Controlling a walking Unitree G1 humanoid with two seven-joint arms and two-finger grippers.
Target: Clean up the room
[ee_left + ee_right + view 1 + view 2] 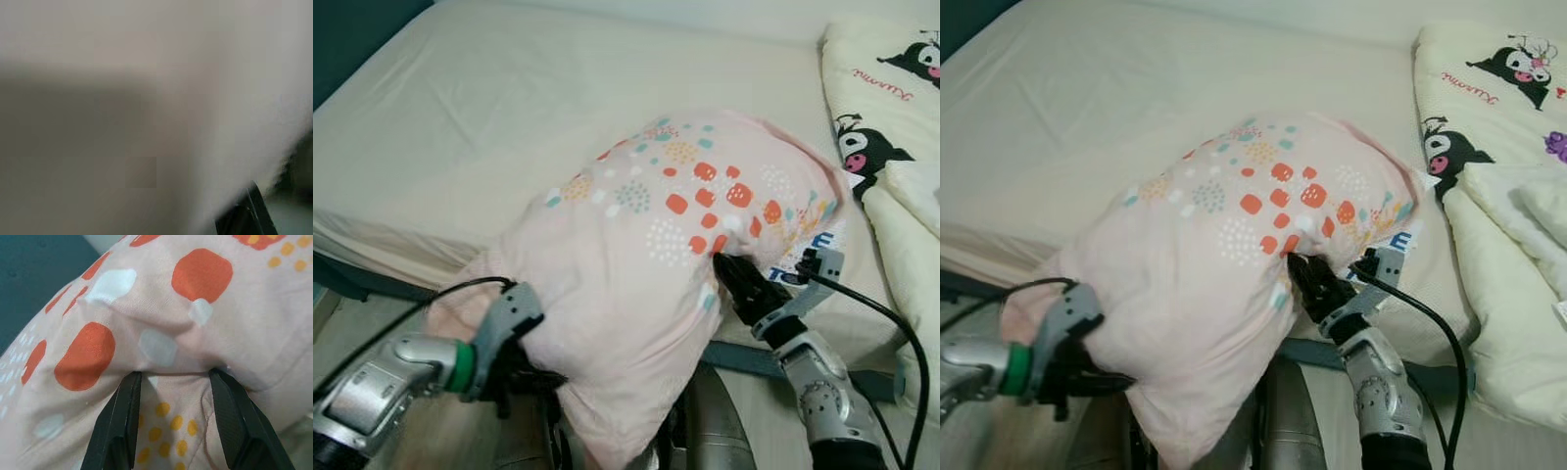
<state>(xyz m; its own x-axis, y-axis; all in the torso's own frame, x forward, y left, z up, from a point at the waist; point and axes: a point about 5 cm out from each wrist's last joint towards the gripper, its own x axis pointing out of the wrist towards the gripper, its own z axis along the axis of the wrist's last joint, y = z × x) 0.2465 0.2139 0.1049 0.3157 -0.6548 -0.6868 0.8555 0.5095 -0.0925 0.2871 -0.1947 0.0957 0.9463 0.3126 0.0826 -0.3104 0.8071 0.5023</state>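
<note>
A pale pink pillow (656, 225) with orange, white and teal spots lies tilted over the near edge of the bed, its lower end hanging off the mattress. My right gripper (729, 269) grips its right side from below. In the right wrist view the two black fingers (117, 426) are clamped on a bunched fold of the pillow cloth (195, 333). My left gripper (533, 377) is at the pillow's lower left edge, in front of the cloth. The left wrist view is a blur of pale cloth (146, 122) pressed close to the camera.
The bed's cream sheet (460, 117) spreads out behind the pillow. A white quilt (891, 147) with black cartoon figures lies bunched along the right side. An item with blue lettering (808, 259) peeks out beneath the pillow. The dark bed frame (744, 357) runs below the mattress edge.
</note>
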